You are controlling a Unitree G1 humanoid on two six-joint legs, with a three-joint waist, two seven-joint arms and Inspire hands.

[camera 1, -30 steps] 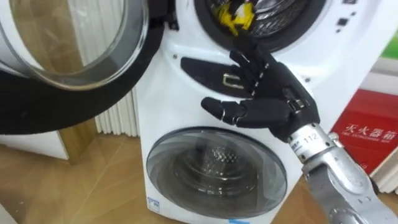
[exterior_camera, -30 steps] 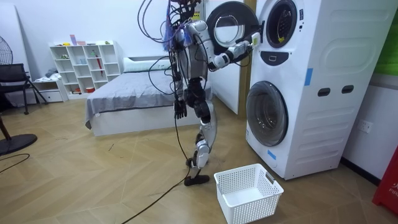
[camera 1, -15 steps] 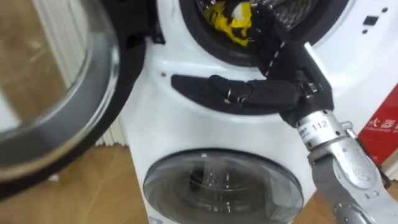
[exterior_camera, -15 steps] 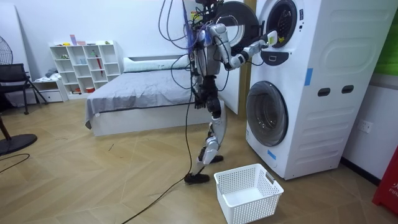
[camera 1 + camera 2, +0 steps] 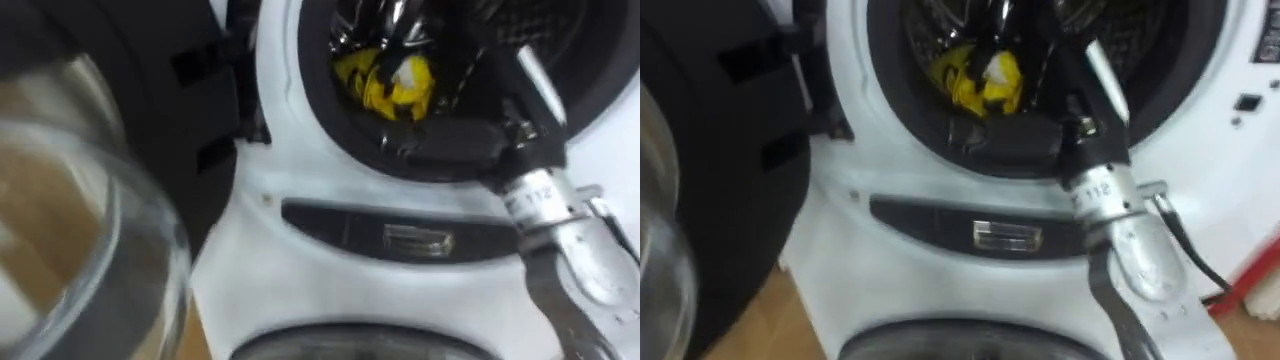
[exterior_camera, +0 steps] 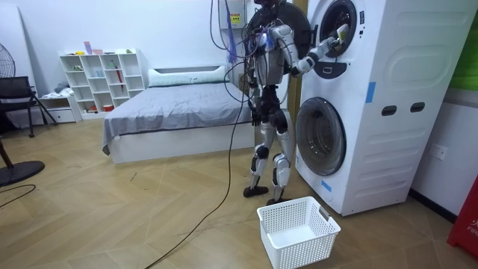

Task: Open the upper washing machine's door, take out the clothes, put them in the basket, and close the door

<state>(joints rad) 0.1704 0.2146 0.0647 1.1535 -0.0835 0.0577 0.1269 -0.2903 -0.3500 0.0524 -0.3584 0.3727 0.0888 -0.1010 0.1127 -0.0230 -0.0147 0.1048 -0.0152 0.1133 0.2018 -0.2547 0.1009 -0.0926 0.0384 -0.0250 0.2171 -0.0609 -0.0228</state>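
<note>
Yellow clothes (image 5: pixel 386 85) lie bunched low at the front of the drum (image 5: pixel 350 30) in the upper washing machine (image 5: pixel 330 260). Right hand (image 5: pixel 450 145) sits inside the opening beside them; too blurred to tell whether it grips. They're probably light, soft and floppy: pinch the bunch's middle.

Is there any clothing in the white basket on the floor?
No, the white basket by the washing machine has nothing inside it.

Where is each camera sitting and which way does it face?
Left eye view: on the robot's head, facing the open drum and yellow garment; right hand and forearm show.
Right eye view: beside it, same scene.
Room view: across the room, facing the washing machine and basket; whole robot shows.
All share the right hand in the drum.
</note>
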